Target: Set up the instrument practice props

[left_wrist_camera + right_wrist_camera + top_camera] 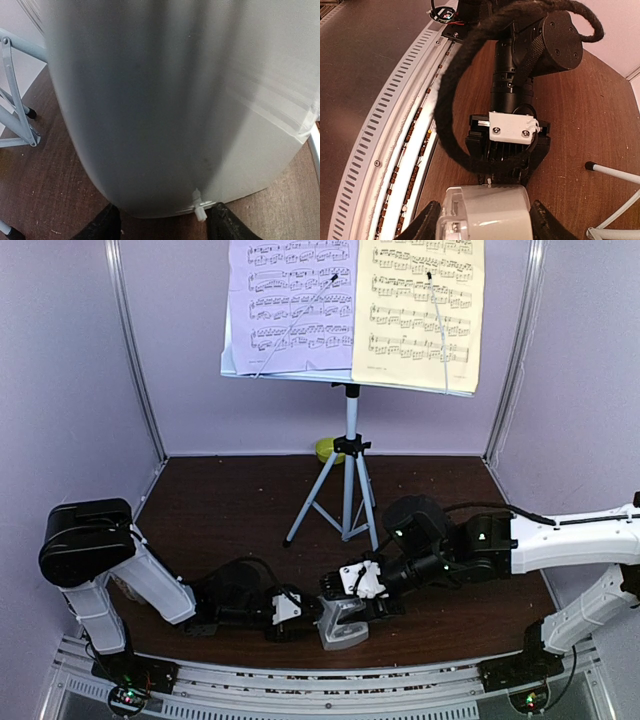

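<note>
White pyramid metronome [341, 625] is at six o'clock on the table [220, 500], clamped between the half-spread jaws of the right gripper [482, 222]. The left gripper [162, 227] flanks its base; whether it grips, I cannot tell. The music stand [350, 470] stands toward twelve o'clock.

One music stand [351, 420] on three tripod legs carries two sheets of music: one lavender page [290, 305] on the stand's left half and one yellow page [420, 310] on its right. One pale metronome [342, 622] sits in front of the stand's feet, with two robot arms, the left arm [150, 580] and the right arm [560, 535], either side of it. One green bowl [328, 449] shows behind the stand's pole.
</note>
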Tool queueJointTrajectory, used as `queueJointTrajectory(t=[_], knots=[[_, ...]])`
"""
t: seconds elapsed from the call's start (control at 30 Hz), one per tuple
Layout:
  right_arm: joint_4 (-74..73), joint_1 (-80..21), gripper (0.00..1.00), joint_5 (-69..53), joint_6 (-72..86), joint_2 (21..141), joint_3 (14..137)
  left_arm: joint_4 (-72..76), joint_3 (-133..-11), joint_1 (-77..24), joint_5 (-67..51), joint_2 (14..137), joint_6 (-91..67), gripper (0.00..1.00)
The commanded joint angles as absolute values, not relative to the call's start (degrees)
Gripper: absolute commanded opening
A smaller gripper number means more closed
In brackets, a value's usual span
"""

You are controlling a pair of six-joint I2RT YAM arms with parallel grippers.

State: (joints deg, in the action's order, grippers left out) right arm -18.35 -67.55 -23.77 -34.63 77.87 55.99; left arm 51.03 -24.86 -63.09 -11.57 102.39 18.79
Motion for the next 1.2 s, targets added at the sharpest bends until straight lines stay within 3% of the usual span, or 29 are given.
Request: queueJointTrajectory(t=[0.0, 0.17, 0.27, 0.53, 1.17], knots=[[-17.4, -68.0, 0.15, -20.7, -37.0, 77.1, 56.8, 56.7, -24.8, -63.3, -12.0, 102.6, 19.0, 0.62], [-17.6, -68.2, 0.14, -20.7, -37.4, 77.1, 56.7, 57.4, -24.7, -63.2, -12.2, 102.4, 19.3, 0.77], [-18.0, -68.4, 0.14, -20.5, -37.9, 77.0, 56.7, 53.3, -25.8, -63.2, -13.6, 101.3, 21.3, 0.79], [-18.8, -69.2, 0.13, -18.6, -39.9, 77.3, 56.3, 50.0, -26.9, -61.8, -19.8, 101.0, 23.2, 0.75], [-18.7, -69.7, 0.11, -18.1, -40.8, 77.0, 56.1, 49.7, -27.8, -60.1, -21.3, 101.2, 24.0, 0.59]])
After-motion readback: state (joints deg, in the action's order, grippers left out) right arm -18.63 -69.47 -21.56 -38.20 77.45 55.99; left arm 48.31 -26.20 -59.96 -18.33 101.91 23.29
